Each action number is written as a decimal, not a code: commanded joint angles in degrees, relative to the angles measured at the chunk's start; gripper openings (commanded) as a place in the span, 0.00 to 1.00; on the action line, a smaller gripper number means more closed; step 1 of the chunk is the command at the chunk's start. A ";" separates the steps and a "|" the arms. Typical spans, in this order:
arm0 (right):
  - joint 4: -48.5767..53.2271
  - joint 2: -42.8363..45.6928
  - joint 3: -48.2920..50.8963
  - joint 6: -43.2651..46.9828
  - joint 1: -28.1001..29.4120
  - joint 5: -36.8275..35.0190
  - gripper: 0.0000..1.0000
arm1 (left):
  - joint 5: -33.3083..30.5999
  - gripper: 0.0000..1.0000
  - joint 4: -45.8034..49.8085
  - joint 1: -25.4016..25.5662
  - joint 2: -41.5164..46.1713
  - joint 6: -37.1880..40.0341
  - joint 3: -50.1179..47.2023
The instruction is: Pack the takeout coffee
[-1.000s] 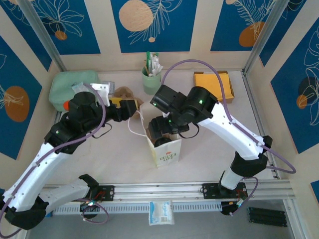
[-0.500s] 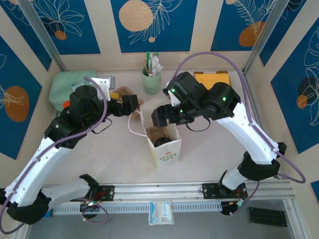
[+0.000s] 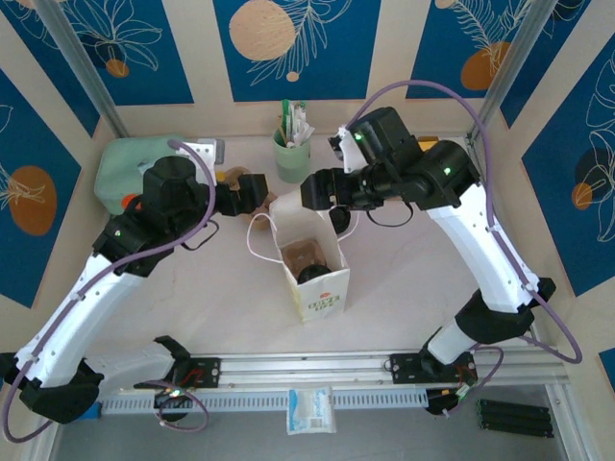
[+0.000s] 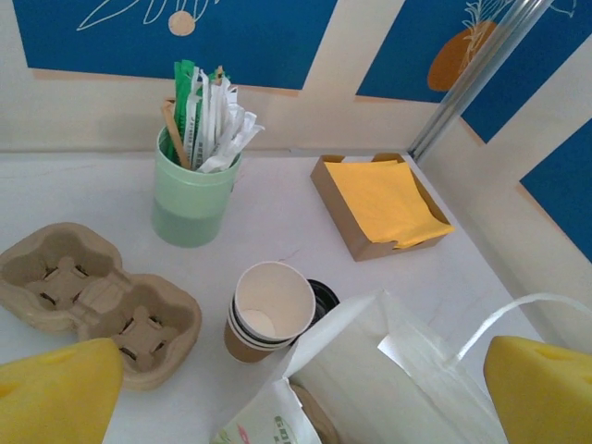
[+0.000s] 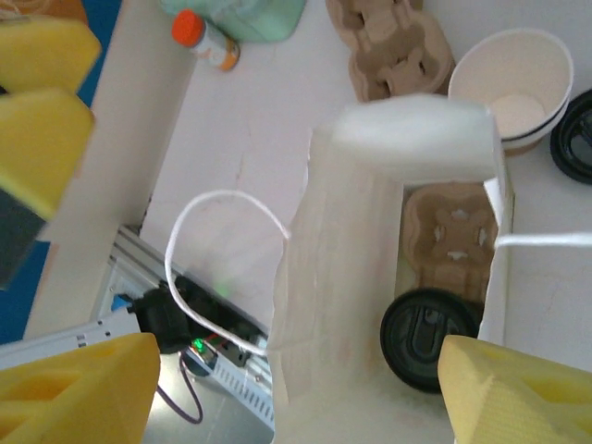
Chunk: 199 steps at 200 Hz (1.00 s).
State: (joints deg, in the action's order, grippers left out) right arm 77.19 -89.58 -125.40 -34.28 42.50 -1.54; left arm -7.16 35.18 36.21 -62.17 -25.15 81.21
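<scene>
Jaws on both arms gape apart, holding nothing; the small brown paper cup with round black plastic lid stands upright inside the white paper bag, directly beneath the right jaws, while the left jaws sit beside the bag.

Paper, pulp and plastic on a smooth, matt counter
The bag is white paper, matt and lightly creased; the coffee cup has a glossy black plastic lid. The carrier is rough brown pulp, the stacked cups smooth paper, the green cup satin plastic, the napkin tray plain cardboard.
</scene>
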 commanded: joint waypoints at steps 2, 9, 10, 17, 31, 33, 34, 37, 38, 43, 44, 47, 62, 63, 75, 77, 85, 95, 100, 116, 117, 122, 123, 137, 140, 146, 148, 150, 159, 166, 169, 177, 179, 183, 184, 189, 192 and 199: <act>-1.88 -0.27 -2.11 2.11 -2.67 3.21 0.79 | -2.54 0.99 -1.24 -0.48 -1.29 1.27 1.57; -2.44 -0.25 -2.08 2.16 -3.75 3.65 0.79 | -2.75 0.99 -1.72 -0.51 -1.82 1.33 1.57; -2.46 -0.25 -2.06 2.18 -3.92 3.74 0.79 | -2.80 1.00 -1.70 -0.51 -1.90 1.33 1.58; -2.99 -0.24 -1.89 2.28 -4.97 4.20 0.79 | -3.09 0.99 -2.08 -0.48 -2.44 1.54 1.65; -4.32 -0.38 -1.59 2.29 -7.11 5.39 0.78 | -3.79 0.99 -2.61 -0.54 -3.75 2.22 1.91; -4.50 -0.41 -1.44 2.29 -7.39 5.47 0.78 | -3.93 0.99 -2.65 -0.57 -3.90 2.28 1.99; -4.63 -0.41 -1.43 2.29 -7.55 5.57 0.78 | -3.97 0.99 -2.70 -0.63 -4.04 2.33 2.01; -4.94 -0.50 -1.31 2.29 -7.93 5.87 0.78 | -4.07 1.00 -2.78 -0.61 -4.35 2.50 2.10; -4.98 -0.55 -1.28 2.29 -7.99 5.95 0.78 | -4.12 0.99 -2.81 -0.66 -4.49 2.57 2.19; -5.64 -0.65 -1.14 2.14 -8.85 6.29 0.78 | -4.30 0.99 -2.90 -0.75 -5.04 2.92 2.49; -5.77 -0.71 -1.15 2.13 -8.93 6.38 0.78 | -4.33 0.99 -2.82 -0.81 -5.18 2.96 2.56; -6.14 -0.81 -1.00 2.15 -9.31 6.59 0.77 | -4.40 0.99 -2.86 -0.91 -5.45 3.11 2.82; -7.97 -1.58 -0.71 2.13 -11.06 7.36 0.77 | -4.29 0.99 -2.61 -1.55 -7.40 3.76 4.00; -8.08 -1.70 -0.67 2.12 -11.18 7.44 0.77 | -4.28 0.99 -2.59 -1.65 -7.55 3.82 4.07; -9.45 -2.63 -0.56 2.20 -12.59 8.24 0.76 | -3.79 0.99 -2.57 -2.33 -8.99 4.29 4.97; -9.74 -2.86 -0.63 2.20 -12.79 8.36 0.76 | -3.75 0.99 -2.51 -2.51 -9.23 4.38 5.07; -10.63 -3.65 -0.68 2.11 -13.83 8.59 0.76 | -3.34 0.99 -2.65 -3.19 -10.12 4.51 5.42; -11.99 -4.68 -0.63 2.02 -15.18 9.60 0.75 | -2.21 0.99 -2.83 -4.19 -11.21 4.58 5.76; -12.64 -5.27 -0.78 1.92 -15.81 10.16 0.75 | -1.58 0.99 -2.91 -4.81 -11.78 4.58 5.88; -14.75 -7.71 -1.25 1.93 -17.74 11.55 0.73 | 0.58 1.00 -3.34 -6.80 -13.32 4.41 6.20; -14.85 -7.89 -1.34 1.94 -17.91 11.60 0.73 | 0.70 1.00 -3.40 -6.92 -13.46 4.36 6.22; -15.43 -8.66 -1.53 1.93 -18.44 11.93 0.73 | 1.49 0.99 -3.65 -7.50 -13.93 4.25 6.32; -15.50 -8.80 -1.61 1.89 -18.61 11.96 0.73 | 1.64 0.99 -3.68 -7.66 -14.07 4.20 6.32; -16.92 -11.35 -2.23 1.94 -20.19 13.45 0.71 | 3.64 0.99 -4.39 -9.17 -15.38 4.06 6.59; -17.22 -11.87 -2.38 1.89 -20.56 13.64 0.71 | 4.08 0.99 -4.55 -9.53 -15.68 4.01 6.70; -17.81 -13.00 -2.62 1.85 -21.22 13.99 0.70 | 4.94 0.99 -4.80 -10.16 -16.39 3.88 6.92; -17.98 -13.41 -2.69 1.78 -21.38 14.12 0.69 | 5.22 0.99 -4.89 -10.36 -16.64 3.83 7.00; -18.20 -13.73 -2.79 1.81 -21.64 14.35 0.69 | 5.57 0.99 -4.89 -10.54 -16.95 3.76 7.09; -19.34 -15.41 -3.06 1.84 -22.54 15.31 0.67 | 6.85 0.99 -5.02 -11.26 -18.03 3.53 7.61; -19.85 -16.92 -3.57 1.52 -23.46 15.94 0.66 | 7.63 1.00 -5.03 -11.78 -19.00 3.31 8.09; -20.14 -17.51 -3.84 1.44 -23.76 16.26 0.65 | 7.94 1.00 -5.08 -11.96 -19.42 3.25 8.23; -20.88 -19.16 -4.37 1.25 -24.67 17.24 0.62 | 8.73 1.00 -5.25 -12.37 -20.37 3.05 8.73; -21.10 -19.56 -4.51 1.17 -24.84 17.44 0.62 | 8.91 0.99 -5.31 -12.45 -20.71 3.01 8.82; -21.46 -20.42 -4.77 1.08 -25.31 17.79 0.61 | 9.20 0.99 -5.37 -12.63 -21.20 2.93 9.00; -21.55 -20.62 -4.86 1.03 -25.42 17.89 0.60 | 9.32 0.99 -5.38 -12.69 -21.31 2.92 9.02; -21.82 -21.89 -5.42 0.76 -25.82 18.36 0.59 | 9.71 1.00 -5.55 -12.81 -21.89 2.77 9.34; -21.96 -22.59 -5.81 0.56 -26.24 18.74 0.58 | 9.95 0.99 -5.64 -12.90 -22.24 2.69 9.51; -22.50 -24.17 -6.67 0.07 -26.97 19.78 0.56 | 10.42 1.00 -5.52 -13.04 -23.03 2.59 10.02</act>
State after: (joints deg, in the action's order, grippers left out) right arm 57.58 -110.10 -128.73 -33.30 17.69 13.23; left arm -0.91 31.68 24.16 -83.26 -22.13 88.25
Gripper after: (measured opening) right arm 0.586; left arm 0.994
